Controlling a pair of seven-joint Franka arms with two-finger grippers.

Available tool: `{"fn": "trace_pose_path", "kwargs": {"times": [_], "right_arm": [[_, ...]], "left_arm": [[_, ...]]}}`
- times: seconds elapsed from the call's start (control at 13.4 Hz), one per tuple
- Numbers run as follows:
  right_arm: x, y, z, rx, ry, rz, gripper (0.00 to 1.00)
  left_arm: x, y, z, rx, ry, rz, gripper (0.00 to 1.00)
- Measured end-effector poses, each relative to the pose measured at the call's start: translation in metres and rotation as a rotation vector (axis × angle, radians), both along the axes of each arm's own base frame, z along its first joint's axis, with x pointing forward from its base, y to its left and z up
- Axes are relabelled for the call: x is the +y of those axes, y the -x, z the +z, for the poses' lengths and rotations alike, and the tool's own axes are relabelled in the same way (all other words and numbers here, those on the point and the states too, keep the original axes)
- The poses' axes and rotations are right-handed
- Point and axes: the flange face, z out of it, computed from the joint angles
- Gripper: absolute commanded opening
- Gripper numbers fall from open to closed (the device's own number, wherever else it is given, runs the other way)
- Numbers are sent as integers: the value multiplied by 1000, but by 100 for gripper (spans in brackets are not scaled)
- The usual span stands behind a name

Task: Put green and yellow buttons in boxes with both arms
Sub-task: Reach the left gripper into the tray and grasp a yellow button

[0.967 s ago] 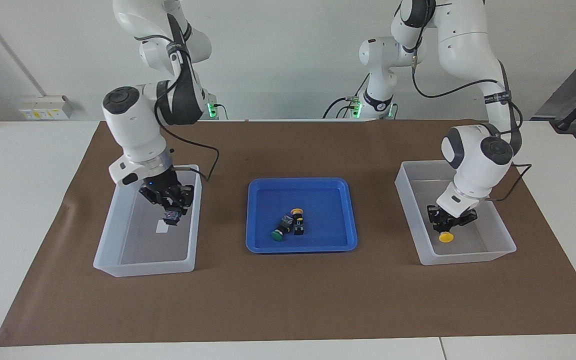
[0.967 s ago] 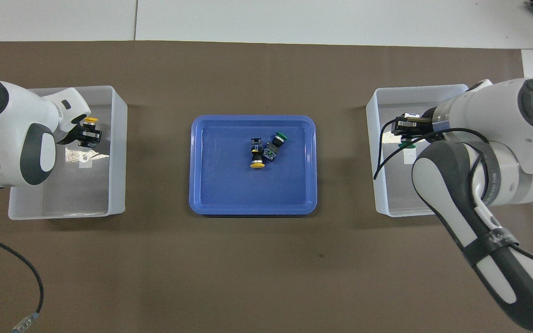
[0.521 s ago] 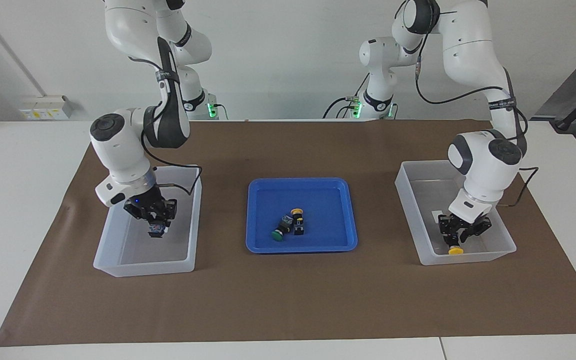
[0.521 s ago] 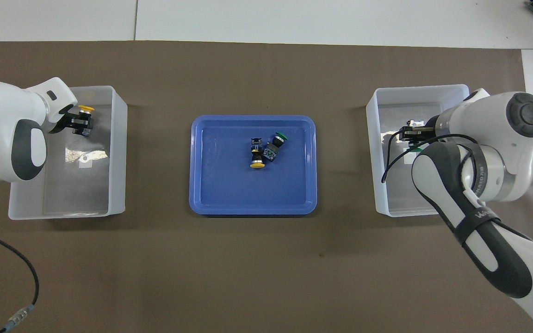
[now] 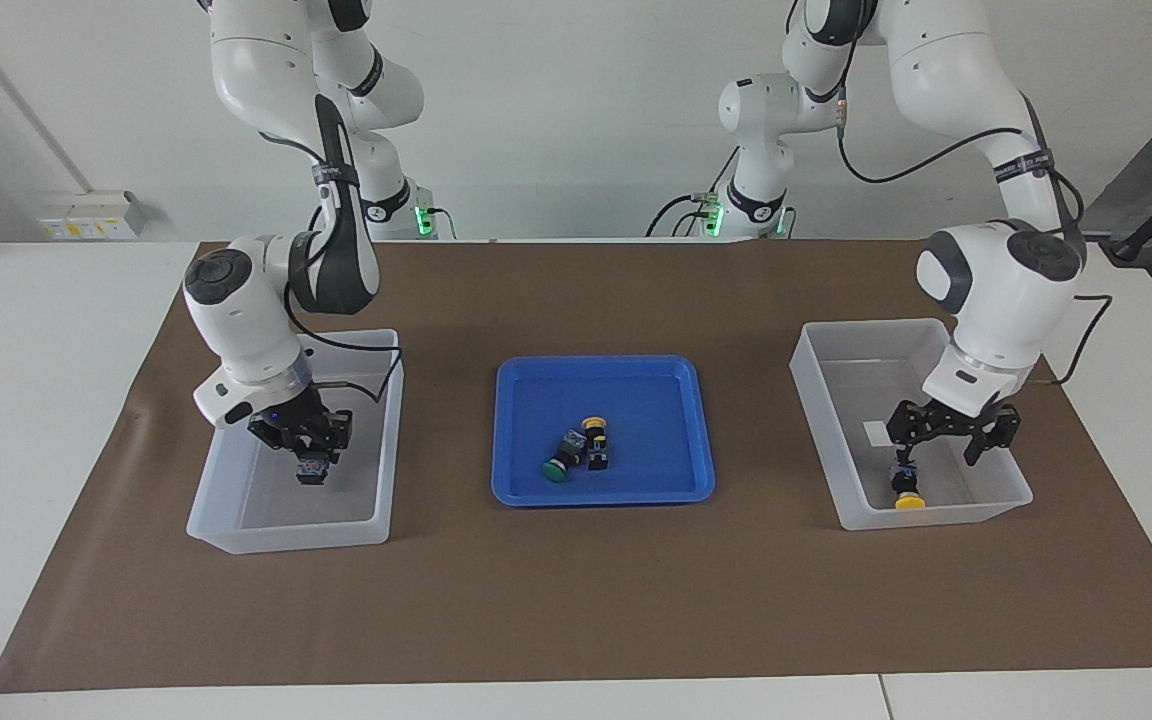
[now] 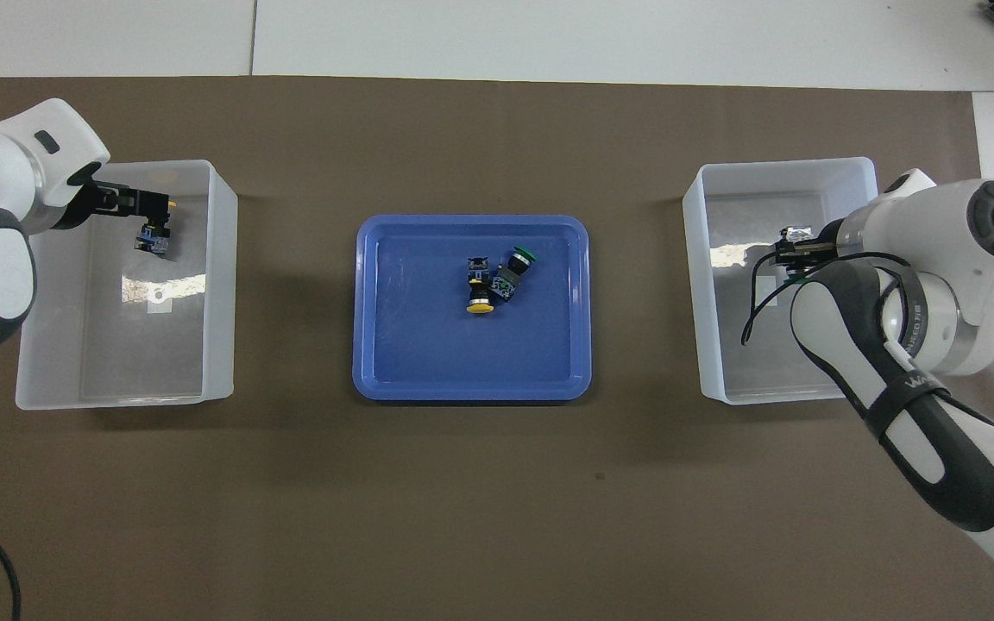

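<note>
We see a blue tray (image 5: 603, 374) at the middle of the table (image 5: 36, 330), on a brown mat (image 5: 576, 600), with one translucent box at each arm's end. In the tray a yellow button (image 5: 594, 441) and a green button (image 5: 560, 460) lie touching each other, with bare tray floor all round them.

The left gripper (image 5: 951, 432) hangs over the left arm's box (image 5: 816, 345), its fingers spread wide; a second yellow button (image 5: 906, 488) lies below it on the box floor, close to the wall farthest from the robots.

The right gripper (image 5: 308, 440) is down inside the right arm's box (image 5: 281, 535), pinching a black-bodied button (image 5: 312, 467) clear of the walls. From overhead its wrist hides most of that button.
</note>
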Motion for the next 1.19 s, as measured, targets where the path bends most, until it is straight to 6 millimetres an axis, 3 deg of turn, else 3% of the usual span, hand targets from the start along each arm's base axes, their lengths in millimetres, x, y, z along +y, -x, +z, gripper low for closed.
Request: {"fn": "trace_pose_path", "kwargs": {"times": [0.22, 0.37, 0.52, 0.74, 0.89, 1.04, 1.19], "right_arm": [[4, 1, -5, 7, -1, 7, 7], [7, 1, -7, 12, -3, 10, 48], [7, 1, -8, 13, -3, 11, 98], [9, 1, -8, 10, -3, 14, 100], [14, -1, -5, 4, -4, 21, 100], [23, -2, 3, -5, -6, 37, 100], [32, 0, 24, 7, -14, 52, 100]], "left_arm": [[-96, 16, -9, 5, 38, -24, 100], [-155, 33, -22, -35, 65, -78, 100], [-206, 56, -40, -80, 120, -73, 100], [-273, 87, -75, -82, 191, -33, 100], [-305, 97, -103, -82, 223, -29, 100], [-323, 100, -132, -96, 255, -20, 100], [-326, 95, -148, -112, 269, -17, 98]]}}
